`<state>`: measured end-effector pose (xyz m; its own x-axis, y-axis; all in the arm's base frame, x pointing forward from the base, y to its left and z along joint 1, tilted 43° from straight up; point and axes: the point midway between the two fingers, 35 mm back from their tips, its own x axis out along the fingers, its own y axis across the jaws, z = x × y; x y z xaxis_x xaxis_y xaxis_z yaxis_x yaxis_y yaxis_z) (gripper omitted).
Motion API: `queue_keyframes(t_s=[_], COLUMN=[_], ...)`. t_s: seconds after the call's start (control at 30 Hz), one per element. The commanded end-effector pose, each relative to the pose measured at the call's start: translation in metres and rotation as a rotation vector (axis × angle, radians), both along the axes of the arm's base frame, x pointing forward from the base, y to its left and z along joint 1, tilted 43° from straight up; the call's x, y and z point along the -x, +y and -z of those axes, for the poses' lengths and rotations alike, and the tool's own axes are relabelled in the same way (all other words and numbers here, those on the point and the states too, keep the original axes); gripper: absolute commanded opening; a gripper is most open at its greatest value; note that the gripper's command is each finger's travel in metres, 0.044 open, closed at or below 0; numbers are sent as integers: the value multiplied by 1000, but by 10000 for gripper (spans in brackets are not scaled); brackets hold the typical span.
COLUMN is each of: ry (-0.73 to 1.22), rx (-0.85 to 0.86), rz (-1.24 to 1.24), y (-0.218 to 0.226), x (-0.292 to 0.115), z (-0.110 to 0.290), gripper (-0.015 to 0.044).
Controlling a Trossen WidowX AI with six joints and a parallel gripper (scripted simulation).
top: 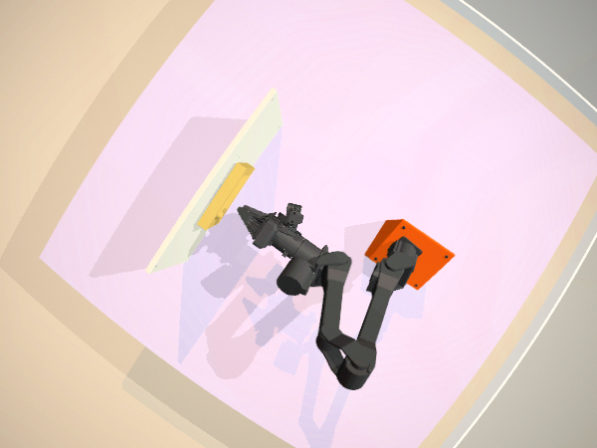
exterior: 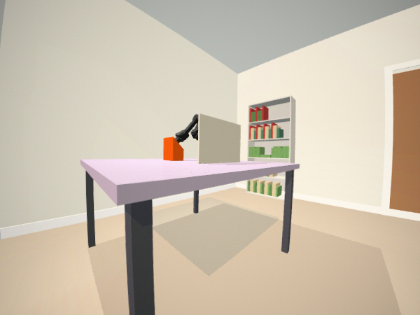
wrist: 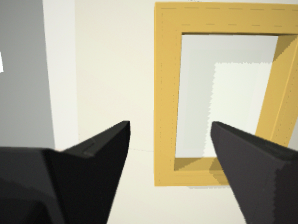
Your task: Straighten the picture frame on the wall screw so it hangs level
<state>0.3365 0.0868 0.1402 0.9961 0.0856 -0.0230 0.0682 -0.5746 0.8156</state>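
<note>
The yellow picture frame [top: 225, 196] [wrist: 166, 100] hangs on the front of the pale upright panel [top: 261, 134] [wrist: 110, 90]. In the wrist view its left bar stands nearly upright and its top bar runs nearly across; its right part is cut off by the image edge. Whether it hangs level I cannot tell. The screw and the notched strip are hidden. My gripper [top: 241, 208] [wrist: 170, 127] is open and empty. In the top view its tips are a short gap off the frame. In the wrist view the left bar shows between the two fingers, and the right finger overlaps the frame's lower opening.
The arm's orange base block [top: 430, 251] [exterior: 173, 149] stands on the pink table [top: 473, 149] [exterior: 147, 171]. The panel's back [exterior: 218, 141] hides the frame in the exterior view. A bookshelf [exterior: 292, 129] stands beyond the table.
</note>
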Motion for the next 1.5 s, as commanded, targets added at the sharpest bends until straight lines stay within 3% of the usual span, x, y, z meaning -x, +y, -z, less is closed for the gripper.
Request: queue_keyframes(t_s=[0.0,0.53,1.47], ry=[-8,-8,-10], rx=[-1,-1,-1], rz=[-6,-6,-6], y=[1,1,4], x=[-8,-9,-48], z=[0,0,0], gripper=[260,260,260])
